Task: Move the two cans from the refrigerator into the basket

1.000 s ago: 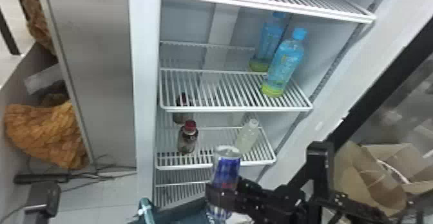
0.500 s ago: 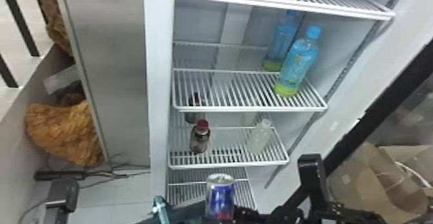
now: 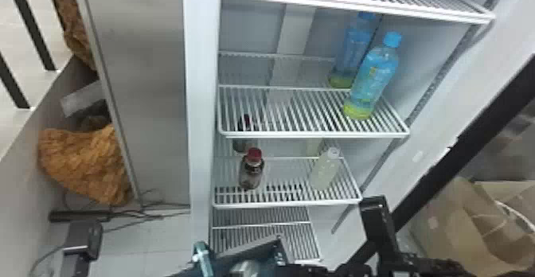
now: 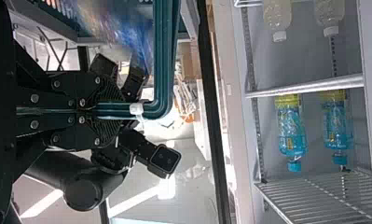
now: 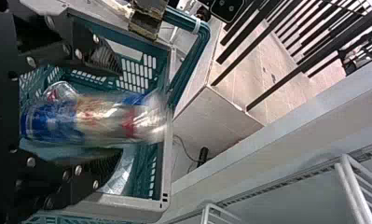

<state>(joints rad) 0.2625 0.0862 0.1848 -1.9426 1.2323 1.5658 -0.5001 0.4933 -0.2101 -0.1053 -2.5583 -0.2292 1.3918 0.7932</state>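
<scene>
One can (image 5: 97,119) is between the black fingers (image 5: 111,172) of the right gripper (image 3: 304,270), over the basket (image 5: 167,177), at about twelve o'clock close in front of the robot. Those fingers are wide apart. The can is all smeary, so I can't tell if they touch it. Its far end shows over the basket's gray edge. A round silver end (image 5: 61,88) is beside the can, but I can't tell what it's part of. The left gripper (image 4: 113,110) is pinched tight on the green handle (image 4: 162,56).

The fridge's white front edge (image 3: 201,97) is near the basket, so there is just a thin bit of room between. Its wire shelves (image 3: 294,135) poke out past the basket toward twelve. Down low, a red-topped bottle (image 3: 251,172) and a pale bottle (image 3: 324,172) are well apart. Two blue bottles, a front one (image 3: 374,81) and a back one (image 3: 354,45), stand higher up at one o'clock. Orange cloth (image 3: 85,164) lies at ten, and a cardboard box (image 3: 457,220) is between two and three.
</scene>
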